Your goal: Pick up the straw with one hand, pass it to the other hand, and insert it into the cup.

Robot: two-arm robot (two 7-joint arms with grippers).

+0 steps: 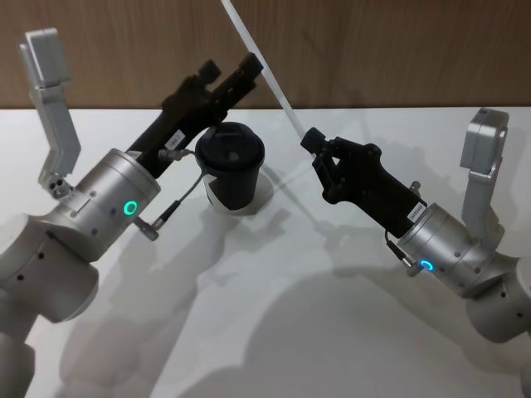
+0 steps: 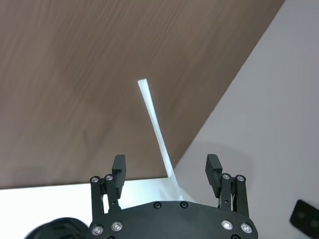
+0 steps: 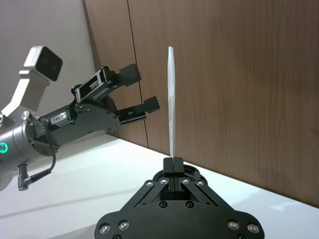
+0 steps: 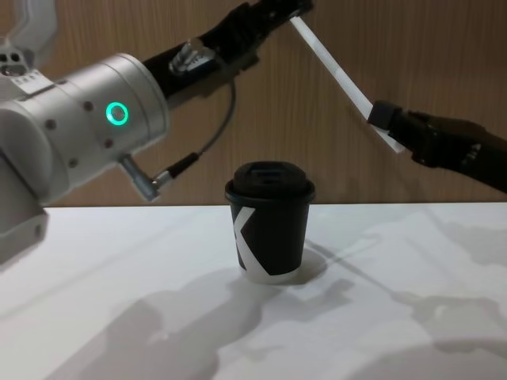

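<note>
Left arm pose: reaches up and forward from the robot's left, its silver wrist low and the black left gripper point(image 1: 234, 66) raised above the cup, angled towards the straw's upper half.
Left gripper state: fingers point(image 2: 118, 167) spread wide and holding nothing. From its own wrist camera the straw runs up through the gap between them, touching neither. From the right wrist camera the left gripper point(image 3: 132, 92) has its nearer fingertip just beside the straw, with a sliver of space between.
Right arm pose: comes in from the robot's right, with the right gripper point(image 1: 309, 137) held in the air to the right of the cup and pointing up and towards the left arm.
Right gripper state: fingers pressed together on the straw's lower end, seen pinched tight in the right wrist view point(image 3: 173, 162).
Straw position: the straw point(image 1: 278, 95) is off the table, in the air above and to the right of the cup, in front of the wood-panelled wall point(image 1: 373, 50).
Straw axis: long axis steeply slanted. From the chest camera it point(image 4: 337, 75) rises from the right gripper point(image 4: 384, 119) up towards the robot's left, and its free top end lies near the left gripper point(image 4: 277, 9).
Cup: the cup point(image 4: 271, 229) stands upright on the white table point(image 1: 274, 315), lid on, below the left gripper and well apart from the straw.
</note>
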